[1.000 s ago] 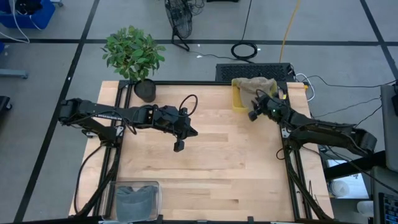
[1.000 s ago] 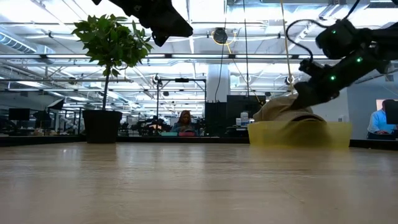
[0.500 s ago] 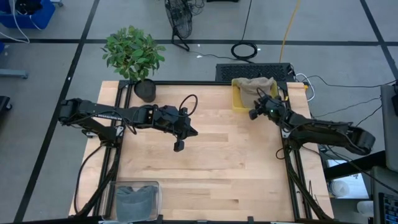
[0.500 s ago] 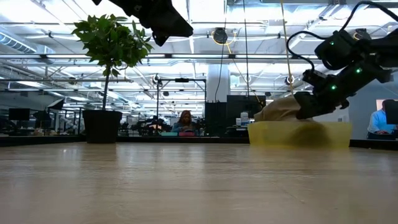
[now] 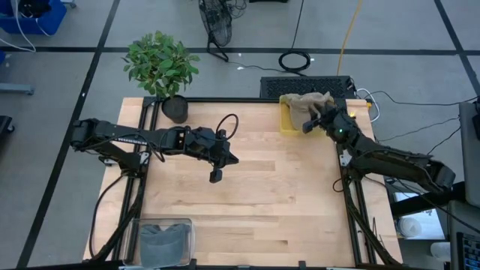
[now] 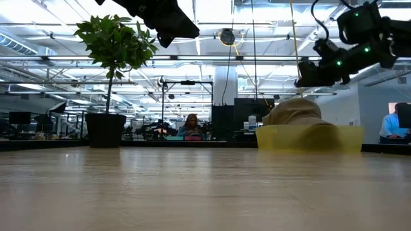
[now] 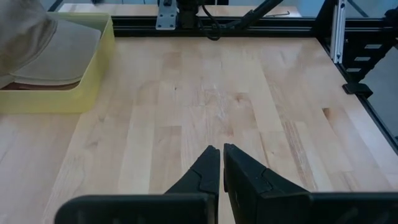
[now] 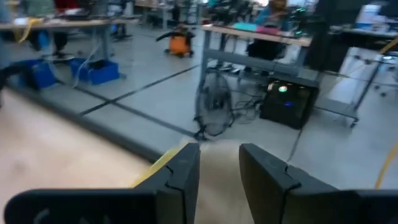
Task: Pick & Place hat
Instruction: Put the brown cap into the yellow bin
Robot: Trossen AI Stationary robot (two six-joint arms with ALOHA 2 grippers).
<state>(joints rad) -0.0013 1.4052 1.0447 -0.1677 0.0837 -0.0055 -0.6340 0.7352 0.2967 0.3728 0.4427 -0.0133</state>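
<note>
The hat [image 5: 303,103] lies in the yellow bin [image 5: 286,120] at the far right corner of the surface [image 5: 247,202], its tan crown rising above the bin's rim in the low view. The right pincer [image 5: 308,125] hangs just over it, a little toward the robot's side of the crown, and in the low view it stands clear above the cloth with air between them. Its fingers [image 8: 186,171] are parted by a moderate gap and hold nothing.

The step in hand looks to be the approach to the grasp. To do it well, the right pincer should come down so that one finger passes on each side of a fold of cloth or the brim, rather than pressing both tips flat onto the rounded crown, where they would likely slide off. The bin's wall sits just beyond the fingers, so the descent should stay inside the rim. A soft hat will probably sag when lifted, so a bite near the stiffer brim seems wiser, followed by a straight lift until it is clear of the bin.

The left pincer [image 5: 216,177] waits well away over the middle of the surface, closed and empty.
</note>
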